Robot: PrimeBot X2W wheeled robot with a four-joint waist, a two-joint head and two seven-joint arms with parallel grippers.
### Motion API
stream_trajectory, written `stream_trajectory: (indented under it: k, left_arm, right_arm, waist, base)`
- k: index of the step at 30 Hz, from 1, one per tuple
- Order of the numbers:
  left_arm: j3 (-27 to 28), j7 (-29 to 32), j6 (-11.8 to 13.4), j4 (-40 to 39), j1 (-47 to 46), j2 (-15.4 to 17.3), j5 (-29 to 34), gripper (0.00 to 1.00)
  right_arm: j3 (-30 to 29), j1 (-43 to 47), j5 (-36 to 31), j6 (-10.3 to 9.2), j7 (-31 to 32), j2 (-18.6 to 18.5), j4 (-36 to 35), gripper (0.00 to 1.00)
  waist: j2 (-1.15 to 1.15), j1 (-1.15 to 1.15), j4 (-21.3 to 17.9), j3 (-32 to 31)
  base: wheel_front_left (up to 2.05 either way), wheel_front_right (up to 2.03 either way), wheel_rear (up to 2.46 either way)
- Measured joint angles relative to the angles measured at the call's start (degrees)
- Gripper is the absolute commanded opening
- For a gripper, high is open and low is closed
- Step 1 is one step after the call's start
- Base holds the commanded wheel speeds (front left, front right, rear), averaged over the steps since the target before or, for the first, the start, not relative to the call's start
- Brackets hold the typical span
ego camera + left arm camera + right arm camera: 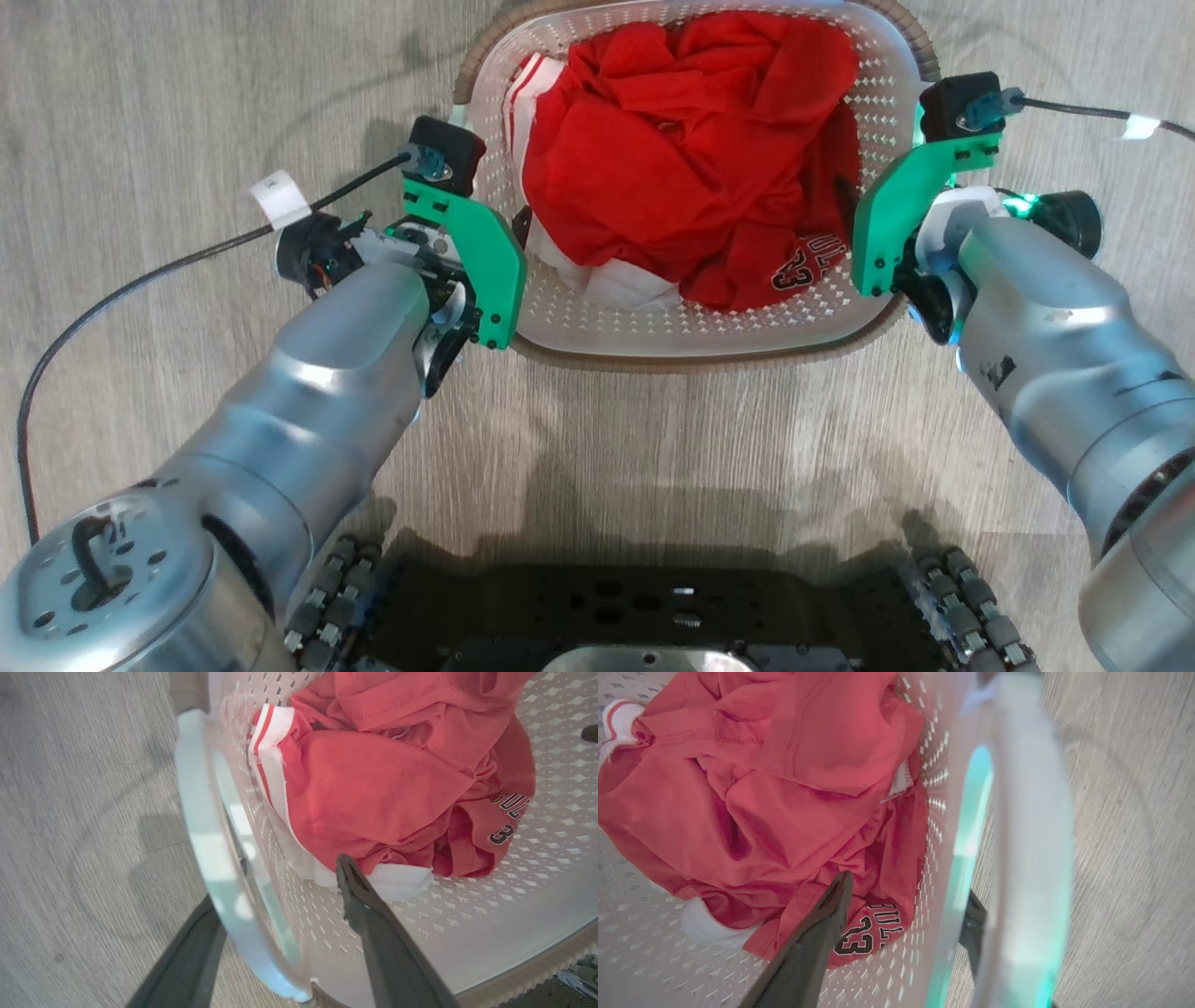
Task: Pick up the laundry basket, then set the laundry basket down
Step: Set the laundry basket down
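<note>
The laundry basket [831,313], white and perforated with a brown woven rim, sits at the top centre of the head view with red clothes [691,159] heaped inside. My left gripper [471,280] is at its left handle [205,849]. It stands open astride the wall, one finger [369,914] inside the basket and the other outside, slipping under the handle. My right gripper [887,238] mirrors this at the right handle [1031,835]: open, with one finger [817,933] over the clothes and the other passing through the handle opening. The basket rests on the floor.
Grey wood-look floor [140,93] surrounds the basket. A black cable [140,280] trails left from my left wrist, and another cable [1074,110] runs right. My dark wheeled base [653,607] lies just below the basket.
</note>
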Motion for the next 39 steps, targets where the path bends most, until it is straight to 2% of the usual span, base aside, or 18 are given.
stream_trajectory:
  k: [8,16,23,26,34,39]
  left_arm:
    - [0.0,-1.23,0.51,0.38,0.13,-0.03,-0.01,1.0]
    - [-0.02,-2.56,0.77,1.34,2.18,-0.02,-0.36,1.0]
    - [-0.05,-4.03,0.35,1.56,6.49,-0.11,-2.91,1.0]
    - [-0.08,-4.1,-0.21,1.77,9.12,-0.11,-2.93,1.0]
    - [-0.12,-5.78,-0.69,1.87,13.51,-0.1,-4.64,1.0]
    - [-0.15,-7.87,-1.43,2.74,17.62,-0.09,-5.39,1.0]
  right_arm:
    - [-2.0,1.82,-0.76,0.0,0.01,0.02,-0.01,1.0]
    - [-4.52,3.66,-1.34,0.0,0.1,0.49,0.04,1.0]
    - [-5.82,7.65,-1.15,-0.01,-1.0,2.3,0.27,1.0]
    - [-5.93,8.75,-1.13,-0.01,-2.0,2.8,0.16,1.0]
    - [-6.15,13.69,-0.82,-0.01,-2.04,1.62,0.23,1.0]
    - [-6.69,16.74,0.04,-0.01,-4.93,1.63,-0.09,1.0]
  waist:
    - [0.0,0.0,0.08,-1.73]
    - [0.0,0.0,-0.45,-6.38]
    - [0.0,-0.01,-1.23,-13.3]
    - [0.0,-0.01,-1.73,-18.17]
    - [0.0,-0.01,-1.98,-27.11]
    - [0.0,-0.01,-1.6,-32.68]
  base:
    - [0.0,0.0,0.0]
    - [0.0,0.0,0.0]
    - [0.0,0.0,0.0]
    - [0.0,0.0,0.0]
    - [0.0,0.0,0.0]
    - [0.0,0.0,0.0]
